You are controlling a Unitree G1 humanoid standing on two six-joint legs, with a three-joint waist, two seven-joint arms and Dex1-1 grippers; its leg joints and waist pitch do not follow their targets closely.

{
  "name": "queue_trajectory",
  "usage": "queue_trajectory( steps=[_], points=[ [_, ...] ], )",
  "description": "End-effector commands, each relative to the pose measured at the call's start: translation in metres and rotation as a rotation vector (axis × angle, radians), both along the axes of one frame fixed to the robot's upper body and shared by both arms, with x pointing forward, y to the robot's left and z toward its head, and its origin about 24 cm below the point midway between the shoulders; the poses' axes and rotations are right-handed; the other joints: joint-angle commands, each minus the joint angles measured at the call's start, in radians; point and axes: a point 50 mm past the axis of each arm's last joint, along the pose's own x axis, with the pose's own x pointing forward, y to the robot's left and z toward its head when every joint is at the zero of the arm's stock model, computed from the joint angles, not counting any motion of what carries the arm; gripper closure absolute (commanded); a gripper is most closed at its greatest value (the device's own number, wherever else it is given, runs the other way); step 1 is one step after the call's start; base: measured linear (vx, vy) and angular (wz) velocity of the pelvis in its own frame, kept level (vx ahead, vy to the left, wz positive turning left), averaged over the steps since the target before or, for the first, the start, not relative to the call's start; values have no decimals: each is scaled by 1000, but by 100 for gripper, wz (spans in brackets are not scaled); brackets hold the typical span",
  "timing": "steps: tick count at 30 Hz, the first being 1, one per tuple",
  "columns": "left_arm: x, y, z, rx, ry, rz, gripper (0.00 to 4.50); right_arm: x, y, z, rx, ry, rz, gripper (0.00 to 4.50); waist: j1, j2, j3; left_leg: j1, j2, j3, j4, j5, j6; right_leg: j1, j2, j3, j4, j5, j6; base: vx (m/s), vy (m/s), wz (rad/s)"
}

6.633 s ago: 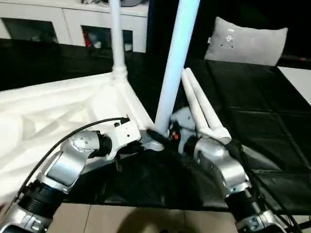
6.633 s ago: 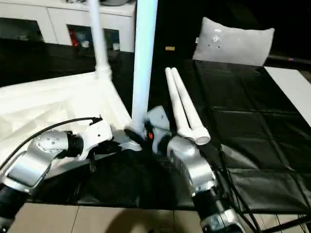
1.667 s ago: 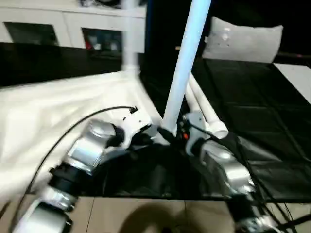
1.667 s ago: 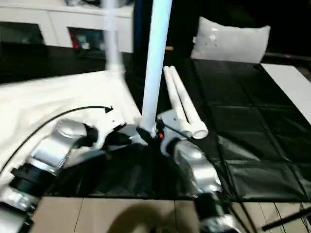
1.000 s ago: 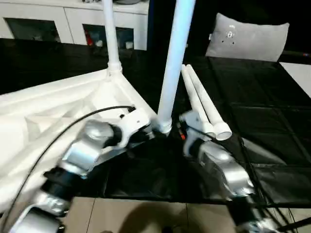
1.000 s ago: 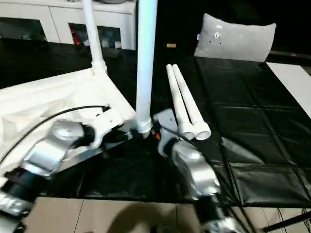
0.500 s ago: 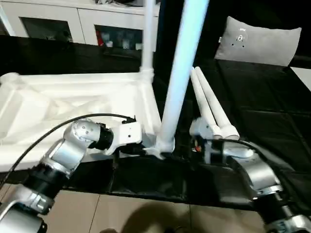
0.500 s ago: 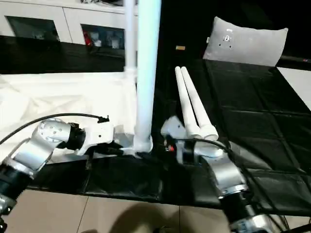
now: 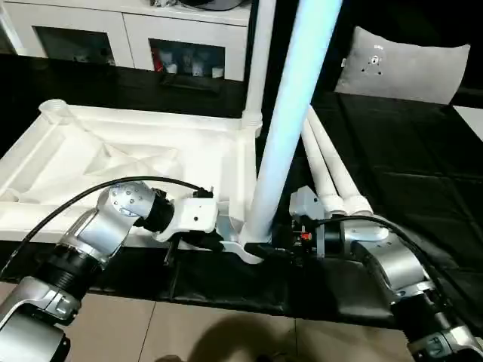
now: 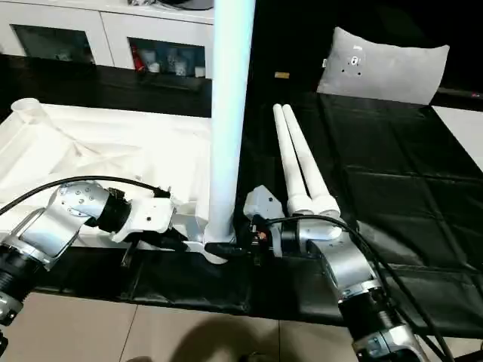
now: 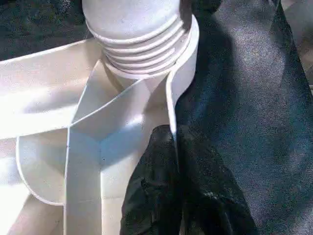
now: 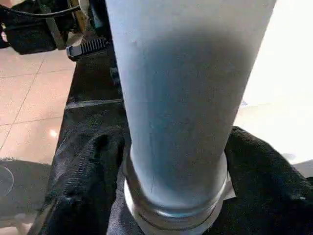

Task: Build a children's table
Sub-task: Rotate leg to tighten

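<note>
Standing legs (image 9: pixel 290 128): 2 | loose legs (image 10: pixel 302 170): 2 | left end effector (image 11: pixel 173 161) pinching top (image 9: pixel 136 162) rim | right end effector (image 12: pixel 171 161) clamping leg

The table top (image 9: pixel 143 162) looks like smooth white moulded plastic with a faint sheen on its ribs. The upright leg (image 10: pixel 229 113) between the right fingers (image 12: pixel 88 171) is a smooth, matt pale tube, its threaded end (image 11: pixel 137 44) ridged beside the left fingers (image 11: pixel 161 196). Both pairs of fingers wear a black, grainy, cloth-like covering. The forearms (image 9: pixel 113 226) are brushed silver metal. The sheet (image 10: pixel 392 188) under everything is black, slightly glossy and creased. The floor (image 9: pixel 226 339) is glossy beige tile.
</note>
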Motion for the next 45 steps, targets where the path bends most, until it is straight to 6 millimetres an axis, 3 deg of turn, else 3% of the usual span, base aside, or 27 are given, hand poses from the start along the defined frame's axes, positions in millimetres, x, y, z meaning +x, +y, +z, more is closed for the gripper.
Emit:
queue_trajectory(
  steps=[1, 10, 17, 20, 22, 24, 25, 27, 28, 32, 36, 37, 39, 42, 43, 45],
  points=[
    [-5, -7, -7, 50, 28, -82, 450, -2, 1, -2, -15, 26, 31, 146, -3, 14, -77, -1, 11, 12, -64, -140, 19, 63, -76, 37, -64, -199, -195, 0, 0, 0],
    [-5, -5, -8, 57, 25, -85, 450, -5, 0, -7, -34, 37, 49, 186, 1, 15, -77, 0, 11, 12, -64, -144, 15, 63, -76, 37, -64, -206, -191, 0, 0, 0],
    [-1, -6, -8, 14, 27, 47, 450, -11, 7, -14, 0, 138, -22, 189, 2, 19, -75, 2, 10, 12, -66, -152, 10, 63, -74, 37, -66, -216, -190, 0, 0, 0],
    [8, -22, 3, -137, 39, 305, 450, -5, 25, -20, 49, 178, -236, 189, -2, 22, -66, 7, 11, 12, -70, -204, -9, 55, -78, 37, -76, -331, -170, 0, 0, 0],
    [13, -28, 7, -174, 26, 385, 450, -2, 33, -21, 67, 181, -299, 204, -10, 17, -61, 16, 1, 5, -69, -277, -19, 47, -77, 30, -97, -540, -106, 0, 0, 0],
    [16, -34, 11, -207, 22, 450, 450, 2, 39, -21, 90, 182, -368, 209, -15, 18, -61, 19, -1, 4, -67, -285, -14, 42, -78, 30, -107, -583, -87, 0, 0, 0],
    [20, -40, 15, -237, 14, 521, 450, 7, 46, -21, 112, 186, -441, 211, -27, 14, -64, 7, -1, 1, -70, -267, -13, 49, -78, 28, -102, -572, -80, 0, 0, 0],
    [24, -45, 18, -260, 1, 580, 450, 10, 52, -21, 127, 194, -499, 212, -34, 12, -65, 2, -5, -1, -69, -266, -7, 50, -77, 23, -109, -588, -62, 0, 0, 0],
    [26, -50, 21, -277, -10, 623, 450, 13, 57, -21, 138, 204, -549, 212, -40, 15, -67, 8, -6, -1, -65, -273, -3, 43, -76, 23, -110, -586, -67, 0, 0, 0],
    [34, -59, 30, -327, -48, 776, 450, 19, 70, -21, 137, 243, -674, 212, -45, 16, -74, 6, -5, 3, -62, -235, 6, 44, -70, 28, -100, -480, -93, 0, 0, 0],
    [35, -60, 33, -324, -67, 810, 450, 22, 73, -22, 113, 209, -709, 212, -41, 18, -85, -8, -2, 4, -60, -156, 16, 57, -70, 33, -80, -294, -136, 0, 0, 0],
    [34, -59, 32, -309, -74, 789, 450, 23, 70, -21, 141, 203, -728, 177, -39, 19, -91, -14, -3, 8, -56, -94, 30, 65, -70, 34, -68, -162, -166, 0, 0, 0],
    [33, -57, 31, -301, -75, 775, 450, 24, 68, -20, 156, 203, -730, 142, -39, 24, -91, -16, -1, 7, -56, -65, 38, 69, -71, 34, -60, -81, -194, 0, 0, 0],
    [28, -54, 26, -276, -73, 709, 450, 25, 60, -17, 174, 179, -730, 132, -40, 23, -88, -16, -1, 8, -58, -79, 44, 72, -72, 34, -61, -70, -207, 0, 0, 0],
    [26, -52, 23, -261, -75, 668, 450, 25, 56, -14, 181, 154, -712, 103, -39, 23, -85, -12, 0, 8, -59, -112, 39, 69, -73, 34, -69, -128, -200, 0, 0, 0],
    [23, -47, 18, -227, -70, 625, 450, 24, 48, -13, 168, 111, -687, 90, -38, 26, -83, -8, 4, 8, -61, -137, 32, 67, -74, 34, -72, -173, -192, 0, 0, 0]
  ],
)
